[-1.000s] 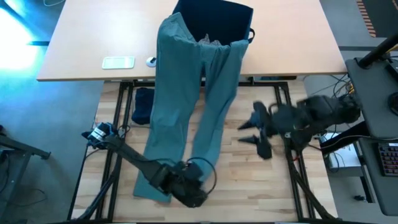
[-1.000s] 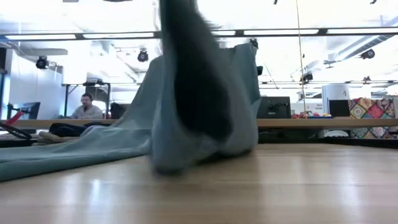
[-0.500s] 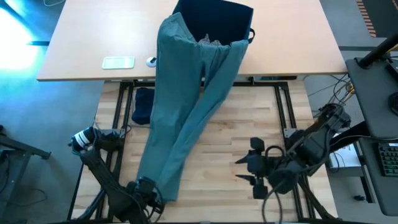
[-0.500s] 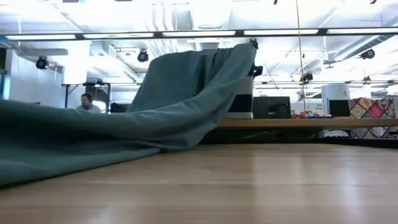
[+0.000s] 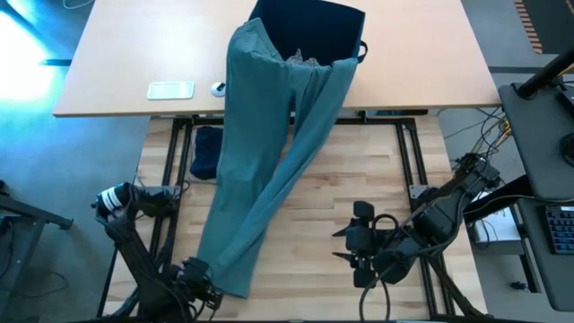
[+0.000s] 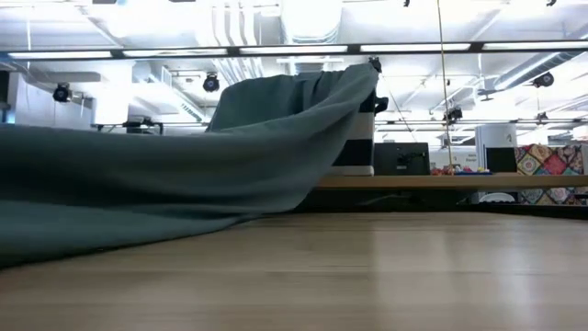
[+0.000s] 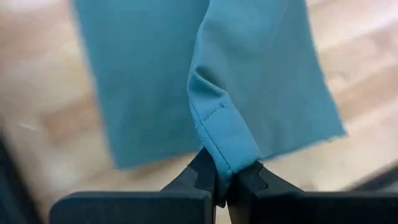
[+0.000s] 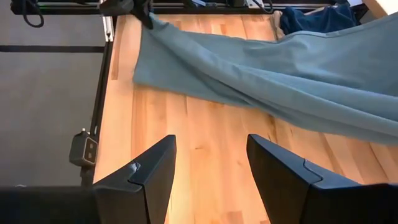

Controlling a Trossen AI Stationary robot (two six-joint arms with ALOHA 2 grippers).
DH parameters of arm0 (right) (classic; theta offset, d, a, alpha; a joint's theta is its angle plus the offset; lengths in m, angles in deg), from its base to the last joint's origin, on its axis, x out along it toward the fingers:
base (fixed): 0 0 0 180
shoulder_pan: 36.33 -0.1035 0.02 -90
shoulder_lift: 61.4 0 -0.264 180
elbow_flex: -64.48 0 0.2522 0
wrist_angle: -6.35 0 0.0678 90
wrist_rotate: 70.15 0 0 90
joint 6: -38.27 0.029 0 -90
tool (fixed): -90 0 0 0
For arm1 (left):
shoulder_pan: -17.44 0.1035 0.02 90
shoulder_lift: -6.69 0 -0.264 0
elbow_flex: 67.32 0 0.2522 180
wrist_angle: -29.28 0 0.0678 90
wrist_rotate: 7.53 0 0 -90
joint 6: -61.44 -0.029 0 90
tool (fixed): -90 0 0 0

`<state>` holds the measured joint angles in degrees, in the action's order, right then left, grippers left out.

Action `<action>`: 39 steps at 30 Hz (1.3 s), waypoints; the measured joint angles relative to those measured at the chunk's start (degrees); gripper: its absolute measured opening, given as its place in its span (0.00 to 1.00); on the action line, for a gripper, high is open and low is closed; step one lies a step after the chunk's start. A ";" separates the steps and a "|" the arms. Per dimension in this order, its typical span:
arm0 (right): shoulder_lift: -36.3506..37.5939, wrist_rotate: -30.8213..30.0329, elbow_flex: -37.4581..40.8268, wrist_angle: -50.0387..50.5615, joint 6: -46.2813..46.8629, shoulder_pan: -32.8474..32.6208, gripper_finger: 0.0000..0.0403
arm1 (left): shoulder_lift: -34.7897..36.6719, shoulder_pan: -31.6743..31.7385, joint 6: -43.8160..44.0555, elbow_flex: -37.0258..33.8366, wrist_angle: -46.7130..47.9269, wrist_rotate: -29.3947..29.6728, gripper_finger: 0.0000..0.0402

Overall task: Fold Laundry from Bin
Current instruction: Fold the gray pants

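Still half inside the bin [image 5: 314,25], teal garment [image 5: 269,161] pinched by left fingers [image 7: 200,177]; right fingers [image 8: 273,168] spread.

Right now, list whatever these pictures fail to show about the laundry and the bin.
- Bin: high view, contents mostly hidden by its dark interior and the draped teal-green garment.
- Bin base: low view, garment covers most of it.
- Left gripper: shut on the garment's hem; it hides the bit of cloth it pinches.
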<state>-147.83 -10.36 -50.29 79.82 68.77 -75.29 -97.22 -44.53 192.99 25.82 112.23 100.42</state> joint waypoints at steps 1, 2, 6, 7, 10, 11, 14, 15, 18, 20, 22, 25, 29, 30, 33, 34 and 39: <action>0.00 -0.18 0.00 0.00 0.02 0.00 0.48 | 0.04 -0.02 0.08 0.01 1.70 -0.11 0.00; 0.00 -0.32 0.00 0.00 0.18 0.00 0.48 | 0.04 -0.02 0.09 -0.18 2.65 -0.34 0.00; 0.00 -1.24 0.01 0.00 2.19 0.00 0.48 | 0.06 0.02 0.11 -2.49 2.86 -0.64 0.00; 0.00 -1.32 0.02 0.01 2.59 0.00 0.48 | 0.06 0.02 0.11 -2.98 2.70 -0.72 0.00; 0.00 -1.32 0.05 0.00 2.75 0.00 0.48 | 0.06 -0.15 0.23 -5.19 0.68 -1.23 0.00; -0.02 -1.32 0.07 0.02 2.75 0.00 0.48 | 0.06 -0.18 0.29 -6.08 -0.65 -1.45 0.00; 0.00 -1.48 0.07 0.00 2.94 0.00 0.48 | 0.06 -0.35 0.52 -9.17 -6.80 -1.60 0.00; -0.01 -1.57 0.07 0.00 2.95 0.00 0.48 | 0.06 -0.35 0.53 -10.13 -8.71 -1.66 0.00; 0.00 -2.25 0.09 0.00 2.95 0.00 0.48 | 0.06 -0.30 -0.05 -12.07 -11.59 -3.23 0.01; 0.00 -2.70 0.09 0.00 2.97 0.02 0.48 | 0.06 -0.31 -0.27 -12.46 -11.73 -4.92 0.04; 0.00 -2.84 0.09 0.00 3.51 0.37 0.48 | 0.06 -0.37 -0.41 -12.27 -11.45 -5.85 0.11; 0.00 -2.84 0.09 0.16 5.27 1.26 0.48 | 0.06 -0.57 -1.02 -10.88 -9.64 -6.28 0.23; 0.15 -2.81 0.09 2.18 8.75 3.16 0.48 | 0.06 -0.61 -2.89 -7.90 -5.51 -7.51 0.42; 0.40 -2.80 0.11 3.23 10.88 3.90 0.48 | 0.08 -0.61 -3.43 -6.87 -4.30 -8.16 0.46; 1.77 -2.85 0.13 6.51 19.36 7.55 0.48 | 0.60 -0.61 -5.43 -2.99 0.00 -8.14 0.58; 2.47 -2.85 0.13 7.66 22.53 9.17 0.48 | 0.87 -0.61 -6.07 -1.51 1.84 -7.70 0.61; 6.70 -2.81 0.13 9.86 28.16 20.32 0.48 | 3.15 -0.57 -9.59 5.42 10.84 -1.60 0.69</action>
<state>-141.13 -13.16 -50.16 89.68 96.93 -54.96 -94.07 -45.10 183.40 31.24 123.07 98.82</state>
